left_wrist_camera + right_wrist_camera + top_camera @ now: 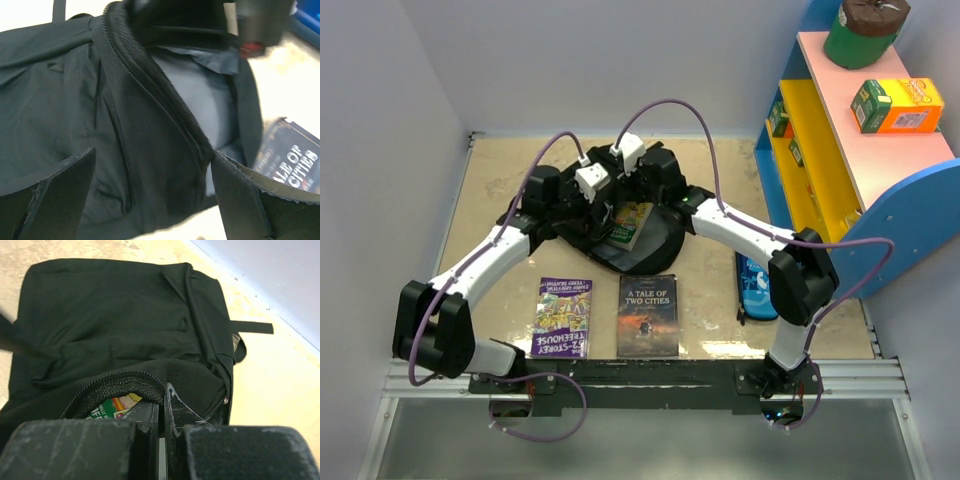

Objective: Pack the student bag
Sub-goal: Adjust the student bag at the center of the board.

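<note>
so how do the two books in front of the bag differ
The purple treehouse book has a bright cartoon cover; A Tale of Two Cities has a dark one. The purple one's title reads upside down in the top view; the dark one's reads upright. Both lie flat outside the student bag.

Pale grey walls (pixel 620 60) are standing around a sandy, worn table (pixel 500 200). Soft light is falling evenly on it. On the right a shelf (pixel 815 150) is standing, painted blue, yellow and pink. An orange and green box (pixel 897 105) is lying on its pink top. A metal rail (pixel 860 378) is running along the table's near edge.
</note>
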### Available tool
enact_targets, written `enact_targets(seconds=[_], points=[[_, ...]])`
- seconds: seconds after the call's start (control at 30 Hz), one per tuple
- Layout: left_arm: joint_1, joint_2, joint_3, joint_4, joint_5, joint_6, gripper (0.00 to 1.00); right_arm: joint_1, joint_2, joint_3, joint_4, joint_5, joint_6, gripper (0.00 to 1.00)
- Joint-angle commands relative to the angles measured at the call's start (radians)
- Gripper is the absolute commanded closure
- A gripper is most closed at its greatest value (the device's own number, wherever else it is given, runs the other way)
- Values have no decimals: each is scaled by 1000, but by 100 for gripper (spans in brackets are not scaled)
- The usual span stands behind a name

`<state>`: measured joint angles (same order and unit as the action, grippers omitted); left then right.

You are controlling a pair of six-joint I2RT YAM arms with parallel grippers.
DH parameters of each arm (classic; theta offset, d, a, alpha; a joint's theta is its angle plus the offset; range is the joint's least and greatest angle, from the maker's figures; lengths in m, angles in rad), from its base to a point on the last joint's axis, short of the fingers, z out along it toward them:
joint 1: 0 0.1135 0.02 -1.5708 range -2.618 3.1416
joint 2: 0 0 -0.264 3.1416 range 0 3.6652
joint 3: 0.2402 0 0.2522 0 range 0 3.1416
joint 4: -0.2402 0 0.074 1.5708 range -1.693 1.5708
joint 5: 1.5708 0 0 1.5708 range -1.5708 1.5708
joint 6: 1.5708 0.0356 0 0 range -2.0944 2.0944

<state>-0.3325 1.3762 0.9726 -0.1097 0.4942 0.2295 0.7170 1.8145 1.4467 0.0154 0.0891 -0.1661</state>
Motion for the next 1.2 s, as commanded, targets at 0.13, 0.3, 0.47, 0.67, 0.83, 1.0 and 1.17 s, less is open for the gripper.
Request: enact_targets(seconds=[0.13,0.3,0.47,0.67,0.83,1.0,1.17], points=[[-2,115,40,159,44,-41,0,25,-104,1,32,-74,40,100],[0,133,43,202,26,-12,0,25,-132,-14,23,-72,20,100],[4,142,80,220,-52,33,28,25,-162,-54,34,-63,13,100],[4,181,150,127,-79,74,100,25,-178,-104,60,-46,45,100],[4,176,164,73,-77,77,100,9,-205,-132,63,44,193,66],[7,181,199,33,-33,38,100,-56,-314,-248,-12,35,442,1],[7,227,282,-33,1,-22,100,-60,-524,-529,-8,-8,656,1]])
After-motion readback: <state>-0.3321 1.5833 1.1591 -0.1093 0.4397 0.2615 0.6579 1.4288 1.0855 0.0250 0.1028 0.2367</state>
